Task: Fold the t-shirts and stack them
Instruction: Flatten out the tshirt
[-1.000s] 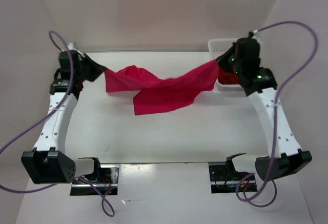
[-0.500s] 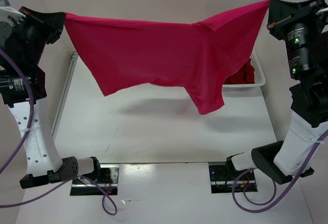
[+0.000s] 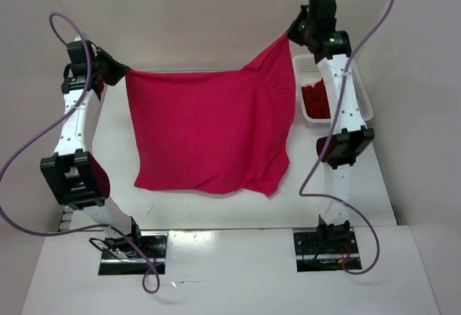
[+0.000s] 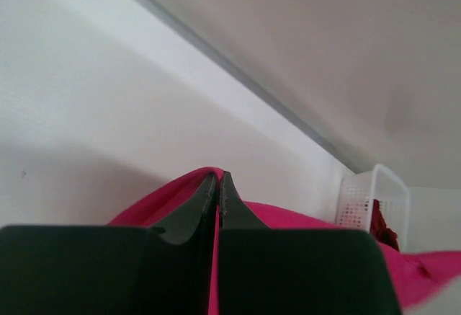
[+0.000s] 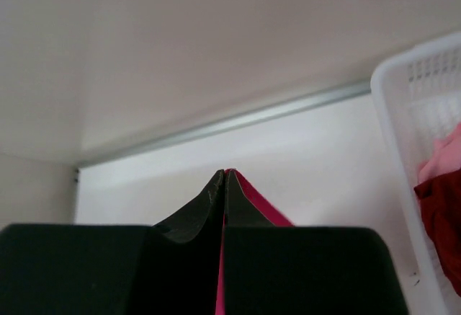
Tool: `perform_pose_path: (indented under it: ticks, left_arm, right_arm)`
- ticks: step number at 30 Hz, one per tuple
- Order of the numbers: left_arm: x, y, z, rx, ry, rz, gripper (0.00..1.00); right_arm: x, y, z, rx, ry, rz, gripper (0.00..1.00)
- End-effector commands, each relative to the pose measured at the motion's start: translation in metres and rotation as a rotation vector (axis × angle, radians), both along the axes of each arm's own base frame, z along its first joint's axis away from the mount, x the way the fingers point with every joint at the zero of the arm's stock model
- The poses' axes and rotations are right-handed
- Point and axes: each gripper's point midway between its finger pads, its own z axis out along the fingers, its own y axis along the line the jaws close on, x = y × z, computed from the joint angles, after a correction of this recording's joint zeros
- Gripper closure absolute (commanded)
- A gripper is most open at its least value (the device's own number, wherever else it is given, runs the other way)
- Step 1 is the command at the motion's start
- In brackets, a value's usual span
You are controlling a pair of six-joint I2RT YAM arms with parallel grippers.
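Both pairs of jaws are pinched tight on cloth. The left gripper (image 3: 121,75) and the right gripper (image 3: 291,35) each hold an upper corner of the magenta t-shirt (image 3: 209,131). A second ago it sagged in a crumple. Now it hangs flat below and between them, its hem perhaps brushing the table (image 3: 216,214), ready to be laid down for folding.
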Motion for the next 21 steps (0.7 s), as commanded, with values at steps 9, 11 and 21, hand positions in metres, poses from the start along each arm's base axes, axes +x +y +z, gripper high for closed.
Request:
perform_pose_path:
  ticks: [9, 11, 21]
  left_arm:
    - [0.007, -0.002, 0.159, -0.006, -0.376, -0.027, 1.00]
    - [-0.007, 0.006, 0.196, 0.019, -0.449, -0.007, 1.00]
    - [-0.024, 0.020, 0.134, 0.066, -0.398, 0.040, 1.00]
  right_arm:
    - [-0.074, 0.003, 0.190, 0.212, -0.493, 0.082, 1.00]
    - [-0.115, -0.004, 0.237, 0.227, -0.619, 0.091, 1.00]
    - [-0.076, 0.010, 0.048, 0.130, -0.138, 0.118, 1.00]
